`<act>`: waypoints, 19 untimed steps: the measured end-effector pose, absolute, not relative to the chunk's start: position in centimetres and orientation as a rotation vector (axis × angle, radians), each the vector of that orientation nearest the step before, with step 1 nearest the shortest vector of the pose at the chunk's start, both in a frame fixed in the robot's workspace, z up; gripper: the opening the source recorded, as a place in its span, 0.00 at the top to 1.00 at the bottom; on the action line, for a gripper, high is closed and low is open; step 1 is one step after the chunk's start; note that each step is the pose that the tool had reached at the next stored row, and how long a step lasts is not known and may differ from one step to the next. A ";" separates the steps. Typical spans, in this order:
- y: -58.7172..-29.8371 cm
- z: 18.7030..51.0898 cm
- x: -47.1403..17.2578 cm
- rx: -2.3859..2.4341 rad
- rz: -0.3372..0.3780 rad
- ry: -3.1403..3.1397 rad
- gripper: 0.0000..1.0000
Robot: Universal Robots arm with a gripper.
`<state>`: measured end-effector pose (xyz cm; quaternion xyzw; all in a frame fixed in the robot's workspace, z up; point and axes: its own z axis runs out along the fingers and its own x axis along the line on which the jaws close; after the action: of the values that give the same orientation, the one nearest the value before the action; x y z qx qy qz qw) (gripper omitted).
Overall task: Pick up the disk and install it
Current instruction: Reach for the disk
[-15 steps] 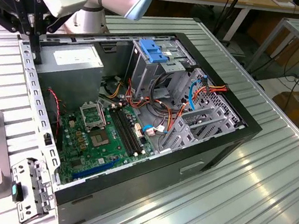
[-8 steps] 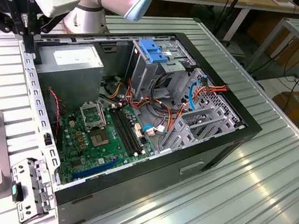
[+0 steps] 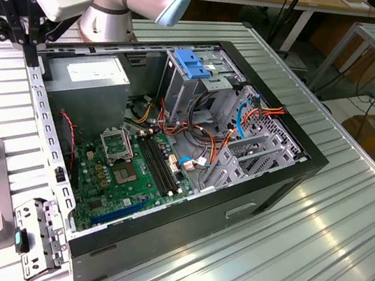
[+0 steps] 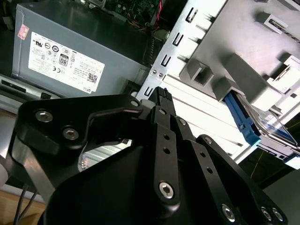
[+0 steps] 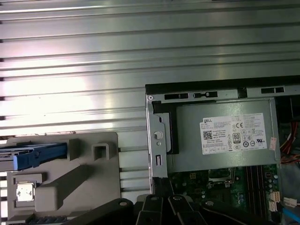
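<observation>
Gripper seemingly over case edge

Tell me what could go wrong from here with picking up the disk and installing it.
The disk sits in the grey fixture beside raised blocks, so the gripper might knock them on approach. The case's perforated metal rim sits close by the gripper and could be clipped. Loose cables beside the silver cage might snag the disk.

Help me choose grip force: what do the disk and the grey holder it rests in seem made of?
The disk: carrier looks like bright blue moulded plastic, smooth; its top reflects light, so possibly metal or a glossy label. The grey holder: dull uniform grey without glints, probably matte plastic.
</observation>
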<state>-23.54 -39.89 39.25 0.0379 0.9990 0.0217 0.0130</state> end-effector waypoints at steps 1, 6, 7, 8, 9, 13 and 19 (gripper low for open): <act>-39.9 39.2 -23.7 0.118 0.068 3.113 0.89; -39.9 39.2 -24.3 0.118 0.068 3.113 0.89; -39.9 39.2 -24.4 0.118 0.068 3.113 0.89; -39.9 39.2 -24.5 0.118 0.068 3.113 0.89; -39.9 39.2 -24.6 0.118 0.068 3.113 0.89; -39.9 39.2 -25.0 0.118 0.068 3.113 0.89; -39.9 39.2 -25.5 0.118 0.068 3.113 0.89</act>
<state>-25.50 -39.89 39.25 0.0379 0.9990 0.0217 0.0130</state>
